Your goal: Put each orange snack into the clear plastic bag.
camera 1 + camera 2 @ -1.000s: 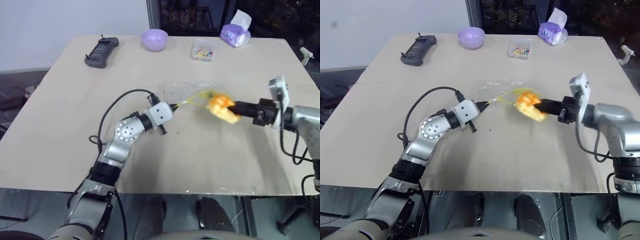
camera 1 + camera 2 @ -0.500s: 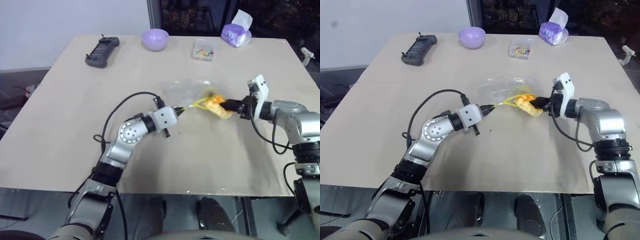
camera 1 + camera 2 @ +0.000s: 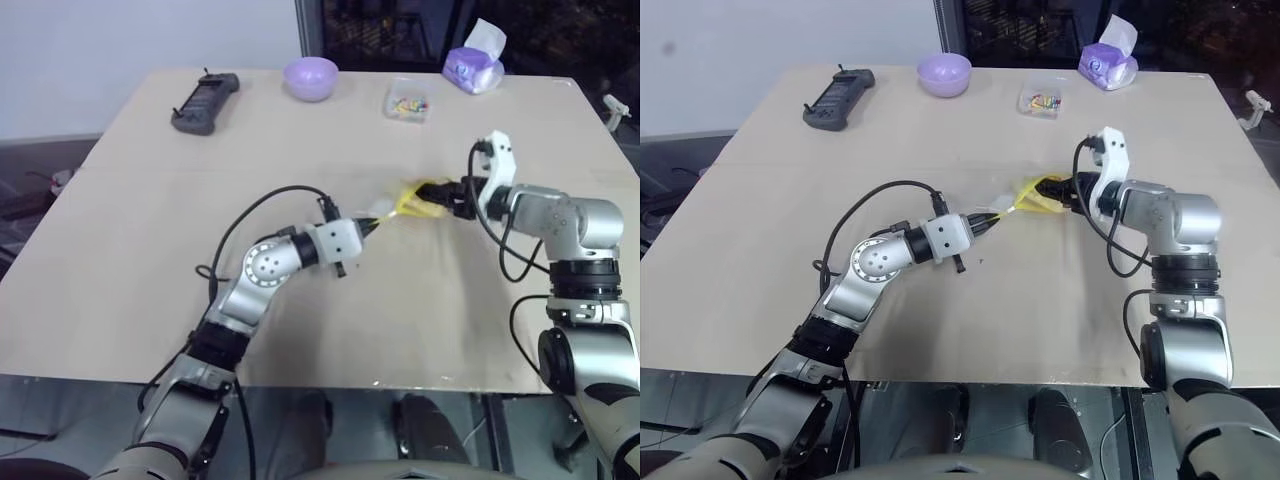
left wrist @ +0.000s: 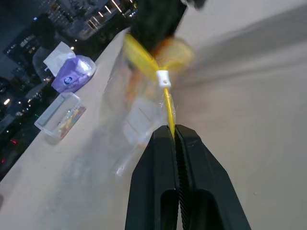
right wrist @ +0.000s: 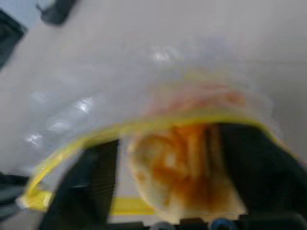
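Observation:
The clear plastic bag [image 3: 388, 206] lies mid-table, its yellow zip mouth lifted. My left gripper [image 3: 368, 226] is shut on the yellow zip strip [image 4: 166, 98] at one corner of that mouth. From the other side, my right gripper [image 3: 438, 191] reaches into the mouth. In the right wrist view the orange snack [image 5: 184, 165] sits past the yellow strip, inside the bag [image 5: 96, 110]. It lies between my right gripper's [image 5: 168, 143] spread black fingers [image 5: 98, 177], with a gap showing beside the bun. The snack is mostly hidden by bag and fingers in the eye views.
Along the table's far edge stand a black controller [image 3: 203, 103], a purple bowl [image 3: 308, 77], a small clear box of colourful bits [image 3: 406, 101] and a purple tissue pack [image 3: 474, 62]. Bare tabletop [image 3: 140, 250] lies on the near side.
My right gripper carried the snack left and away from me into the bag's mouth, and its fingers have spread apart. The left gripper stayed shut on the zip strip and shifted slightly right.

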`<state>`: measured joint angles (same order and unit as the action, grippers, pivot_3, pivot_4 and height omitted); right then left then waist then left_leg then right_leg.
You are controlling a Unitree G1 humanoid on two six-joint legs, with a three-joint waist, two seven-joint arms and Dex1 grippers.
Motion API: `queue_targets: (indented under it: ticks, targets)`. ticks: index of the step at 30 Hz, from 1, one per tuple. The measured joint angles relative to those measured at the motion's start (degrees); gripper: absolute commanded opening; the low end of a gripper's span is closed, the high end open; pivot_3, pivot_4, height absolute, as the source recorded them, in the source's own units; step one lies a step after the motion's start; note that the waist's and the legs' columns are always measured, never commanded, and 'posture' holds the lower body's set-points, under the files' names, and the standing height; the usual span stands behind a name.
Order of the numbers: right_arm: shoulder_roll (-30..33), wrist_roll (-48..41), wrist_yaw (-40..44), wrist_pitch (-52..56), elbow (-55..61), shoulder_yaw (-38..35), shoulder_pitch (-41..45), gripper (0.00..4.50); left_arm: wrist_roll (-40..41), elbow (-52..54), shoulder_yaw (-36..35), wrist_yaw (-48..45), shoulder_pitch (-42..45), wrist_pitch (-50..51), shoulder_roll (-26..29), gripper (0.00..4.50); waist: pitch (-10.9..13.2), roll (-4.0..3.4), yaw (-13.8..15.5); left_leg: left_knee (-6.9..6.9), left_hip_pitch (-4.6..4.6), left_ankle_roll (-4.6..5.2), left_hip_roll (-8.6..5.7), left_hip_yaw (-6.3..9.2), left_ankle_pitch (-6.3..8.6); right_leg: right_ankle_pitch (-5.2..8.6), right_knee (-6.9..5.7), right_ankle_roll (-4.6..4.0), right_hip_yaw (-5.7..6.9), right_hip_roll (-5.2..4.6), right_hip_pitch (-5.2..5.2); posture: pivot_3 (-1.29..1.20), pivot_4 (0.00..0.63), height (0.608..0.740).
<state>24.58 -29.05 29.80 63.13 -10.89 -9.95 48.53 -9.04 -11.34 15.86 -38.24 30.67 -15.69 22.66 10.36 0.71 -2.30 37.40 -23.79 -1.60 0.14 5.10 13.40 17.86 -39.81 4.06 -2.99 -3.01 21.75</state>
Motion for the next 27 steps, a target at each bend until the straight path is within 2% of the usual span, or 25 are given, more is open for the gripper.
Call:
queue_targets:
  ticks: [6, 7, 10, 11, 13, 15, 18, 21, 27]
  targets:
    - [9.3, -2.9, 10.8, -1.8, 8.5, 0.7, -7.3, 4.24, 0.0, -0.9, -0.2, 0.7, 0.1, 0.1, 0.1, 0.0, 0.0, 0.0, 0.1, 0.01, -0.03, 0.01, -0.01, 0.0, 0.01, 0.0, 0.06, 0.0, 0.02, -0.02, -0.03, 0.0, 0.15, 0.74]
    - [11.5, -2.7, 13.9, -4.8, 9.4, 1.6, -9.7, 4.24, 0.0, -0.9, -0.1, 0.7, 0.3, 0.1, -0.3, 0.0, 0.0, 0.0, 0.1, 0.01, -0.02, 0.01, -0.01, -0.01, 0.01, 0.0, 0.05, 0.01, 0.02, -0.01, -0.02, 0.0, 0.15, 0.74]
    - [18.5, 6.0, 19.5, -22.2, 7.7, 6.6, -15.1, 4.24, 0.2, -1.0, -0.3, 0.8, 0.4, 0.2, -0.2, 0.0, 0.0, 0.0, 0.0, 0.01, 0.03, 0.01, 0.0, -0.04, 0.01, 0.0, 0.03, 0.01, 0.0, -0.01, -0.03, 0.0, 0.15, 0.74]
    - [19.5, 8.5, 19.7, -25.8, 6.7, 7.6, -15.6, 4.24, 0.2, -1.0, -0.4, 0.8, 0.4, 0.2, -0.3, 0.0, 0.0, 0.0, -0.1, 0.01, 0.06, 0.01, 0.0, -0.08, 0.01, 0.0, 0.03, 0.01, -0.03, -0.01, -0.04, 0.0, 0.15, 0.74]
    - [21.9, 18.1, 19.3, -39.8, 2.1, 13.1, -16.4, 4.24, 0.2, -1.0, -0.4, 0.8, 0.4, 0.3, -0.5, 0.0, 0.0, 0.0, -0.4, 0.01, 0.12, 0.01, 0.04, -0.12, 0.0, 0.0, 0.0, 0.02, -0.07, 0.01, -0.03, 0.0, 0.15, 0.74]
    - [21.1, 24.8, 18.5, -50.1, -2.8, 17.9, -16.9, 4.24, 0.2, -1.0, -0.3, 0.8, 0.4, 0.3, -0.7, 0.0, 0.0, 0.0, -0.6, 0.0, 0.12, 0.0, 0.09, -0.11, 0.0, 0.0, -0.03, 0.01, -0.07, 0.07, -0.02, 0.0, 0.15, 0.74]
    - [15.8, 27.1, 16.5, -56.4, -8.2, 19.1, -16.1, 4.24, 0.2, -1.0, -0.4, 0.8, 0.4, 0.4, -0.8, 0.0, 0.0, 0.0, -1.0, 0.02, 0.1, -0.03, 0.1, -0.11, -0.01, 0.0, -0.02, 0.01, -0.09, 0.08, -0.03, 0.0, 0.15, 0.74]
    - [11.9, 26.8, 15.8, -58.6, -11.0, 18.9, -14.4, 4.24, 0.2, -1.0, -0.3, 0.8, 0.5, 0.5, -1.0, 0.0, 0.0, 0.0, -1.0, 0.04, 0.09, -0.03, 0.06, -0.1, -0.02, 0.0, -0.01, 0.01, -0.09, 0.05, -0.05, 0.0, 0.15, 0.74]
    - [8.4, 26.3, 15.0, -60.5, -17.2, 17.4, -10.9, 4.24, 0.2, -1.0, -0.6, 1.0, 0.5, 0.7, -0.8, 0.0, 0.0, 0.0, -0.2, 0.04, 0.08, -0.03, 0.03, -0.06, -0.02, 0.0, 0.02, 0.0, -0.05, 0.02, -0.05, 0.0, 0.15, 0.74]
